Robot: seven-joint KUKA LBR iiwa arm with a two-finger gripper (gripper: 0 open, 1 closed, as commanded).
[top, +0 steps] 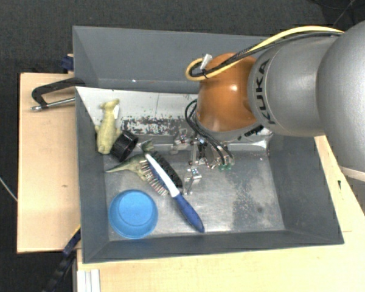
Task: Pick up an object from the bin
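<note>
Claw (194,176) low over middle of bin (90,187), opening impossible to tell; blue-handled brush (169,181) just beside it, leftward, with long axis diagonal and handle toward front wall.

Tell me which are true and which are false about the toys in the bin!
1. The blue round cup lies in the lower-left corner of the bin. True.
2. The brush has a red handle. False: its handle is blue.
3. The tool hangs over the blue round cup. False: it is by the brush, near the bin's middle.
4. A black cap lies next to the yellow toy animal. True.
</note>
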